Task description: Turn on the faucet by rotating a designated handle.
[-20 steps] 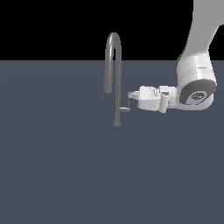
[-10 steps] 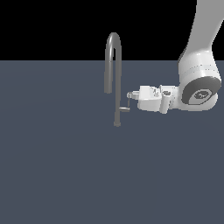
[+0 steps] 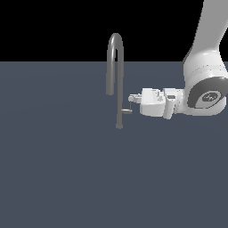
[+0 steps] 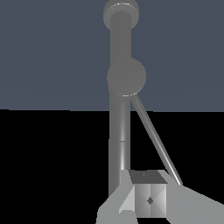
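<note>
Exterior view: gooseneck faucet [image 3: 116,75] stood near frame centre on the flat grey surface [image 3: 53,178], stem base around 6 o'clock of the spout arch. Its handle [image 3: 126,110], a short stub with a thin rod, stuck out low on the stem toward 3 o'clock. My gripper [image 3: 132,99] came in level from 3 o'clock, fingertips right at the handle, probably touching; arm laid sideways so I could push the lever around the stem. Wrist view showed the stem [image 4: 120,122] dead ahead, the thin rod [image 4: 154,140] slanting to my fingertips [image 4: 148,199]. Couldn't tell how far open my fingers were, or whether they pinched the rod. Judged: rotation under way, not finished.
</note>
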Action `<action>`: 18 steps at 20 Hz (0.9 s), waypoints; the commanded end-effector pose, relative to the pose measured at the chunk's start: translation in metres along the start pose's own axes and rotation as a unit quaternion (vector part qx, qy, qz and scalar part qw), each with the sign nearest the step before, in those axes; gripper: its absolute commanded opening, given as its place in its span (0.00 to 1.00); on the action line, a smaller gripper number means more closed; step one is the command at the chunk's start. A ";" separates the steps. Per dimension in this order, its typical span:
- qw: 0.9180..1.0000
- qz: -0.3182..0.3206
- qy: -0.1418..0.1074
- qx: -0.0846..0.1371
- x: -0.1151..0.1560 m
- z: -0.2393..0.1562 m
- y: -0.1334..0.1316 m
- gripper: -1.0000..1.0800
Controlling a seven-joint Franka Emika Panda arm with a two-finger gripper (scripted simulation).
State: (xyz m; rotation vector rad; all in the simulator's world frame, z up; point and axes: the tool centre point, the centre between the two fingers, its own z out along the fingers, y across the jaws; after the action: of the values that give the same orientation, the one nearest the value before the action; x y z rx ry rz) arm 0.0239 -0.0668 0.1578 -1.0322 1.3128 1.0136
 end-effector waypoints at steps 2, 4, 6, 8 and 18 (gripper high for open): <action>1.000 0.000 0.000 -0.001 -0.001 0.000 0.002 0.00; 1.000 0.001 -0.001 -0.001 0.005 0.000 0.010 0.00; 1.000 0.002 -0.001 -0.002 0.010 0.000 0.019 0.00; 1.000 0.004 -0.001 -0.002 0.015 0.000 0.027 0.00; 1.000 0.003 -0.002 -0.003 0.043 0.000 0.048 0.00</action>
State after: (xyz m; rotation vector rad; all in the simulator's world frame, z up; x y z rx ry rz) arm -0.0116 -0.0581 0.1353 -1.0450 1.2891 1.0033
